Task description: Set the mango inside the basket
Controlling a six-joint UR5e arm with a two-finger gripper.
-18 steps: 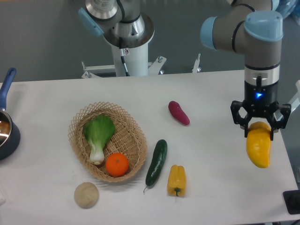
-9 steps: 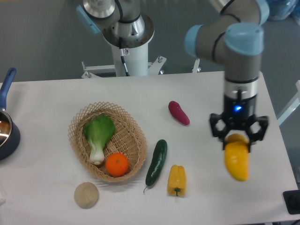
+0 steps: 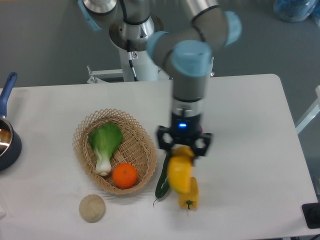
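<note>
The mango (image 3: 180,175), smooth and yellow-orange, hangs point-down in the air with my gripper (image 3: 182,148) shut on its upper end. It is over the cucumber (image 3: 163,180) and the yellow bell pepper (image 3: 190,196), just right of the basket. The light tan wicker basket (image 3: 84,131) sits left of centre on the white table and holds a green leafy vegetable (image 3: 104,142) and an orange (image 3: 124,175). My arm covers the table stretch behind the gripper.
A round beige object (image 3: 92,208) lies in front of the basket. A dark blue pot (image 3: 7,141) with a blue handle stands at the left table edge. The robot base (image 3: 137,47) rises behind the table. A dark object (image 3: 311,215) is at the lower right corner.
My gripper has carried the mango leftwards from the table's right edge to a spot just right of the basket. The purple vegetable seen earlier is now behind my arm.
</note>
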